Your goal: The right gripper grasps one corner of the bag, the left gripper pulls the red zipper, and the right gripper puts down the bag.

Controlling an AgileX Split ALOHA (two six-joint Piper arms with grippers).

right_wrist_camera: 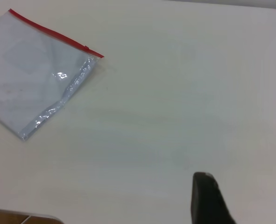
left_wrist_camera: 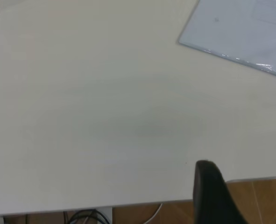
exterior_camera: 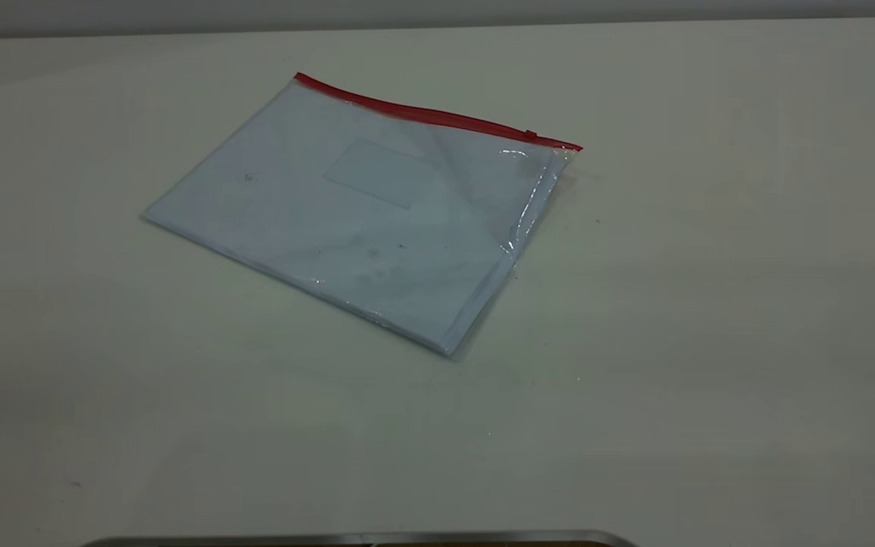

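Risk: the bag [exterior_camera: 361,220] lies flat on the table [exterior_camera: 711,342], so a claw closing on its corner [exterior_camera: 568,150] beside the red zipper [exterior_camera: 437,116] may skid off the thin plastic. Both grippers hang well apart from the bag, near the table's edge. The left gripper [left_wrist_camera: 243,198] and right gripper [right_wrist_camera: 240,200] stand spread wide, holding nothing.

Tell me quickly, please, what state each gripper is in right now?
Left gripper: open, holding nothing, far from the bag.
Right gripper: open, holding nothing, also away from the bag.
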